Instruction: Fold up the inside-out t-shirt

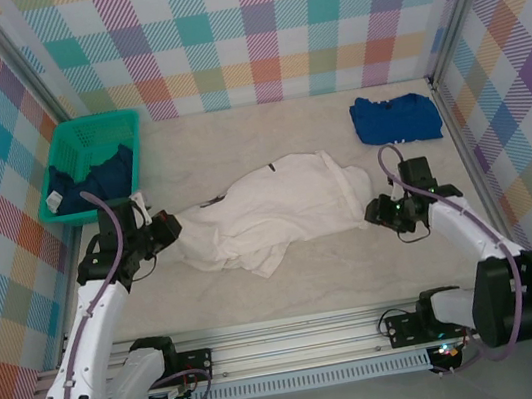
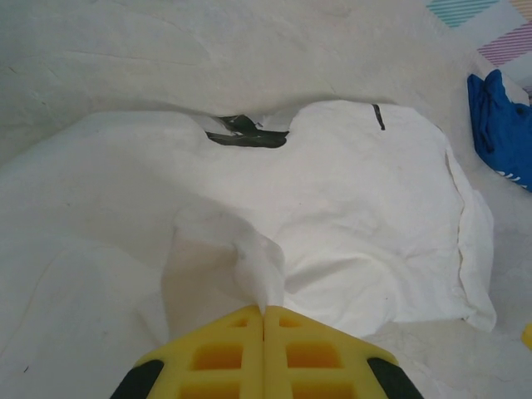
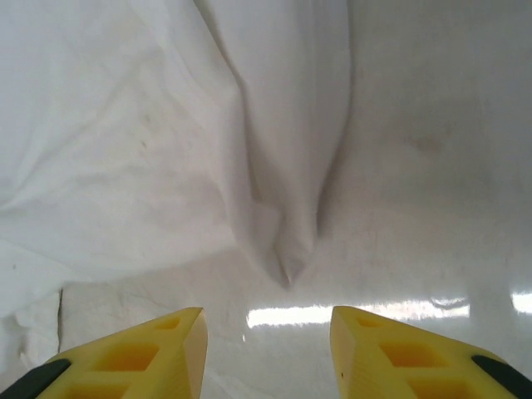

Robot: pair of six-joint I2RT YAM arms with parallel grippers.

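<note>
The inside-out t-shirt (image 1: pixel 278 208) sits crumpled at mid-frame of the top view, the left gripper (image 2: pixel 264 309) pinching it and the right gripper (image 3: pixel 266 320) parted.
At the bottom of the left wrist view the jaws press together on a raised fold of white cloth. In the right wrist view the yellow fingers (image 3: pixel 150 349) stand moderately apart with nothing between them, and a pointed corner of the shirt lies on the table (image 3: pixel 432 166) just ahead.

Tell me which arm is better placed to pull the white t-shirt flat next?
Probably left: the left gripper is shut on a fold of the t-shirt; the right gripper is open and short of the cloth.
</note>
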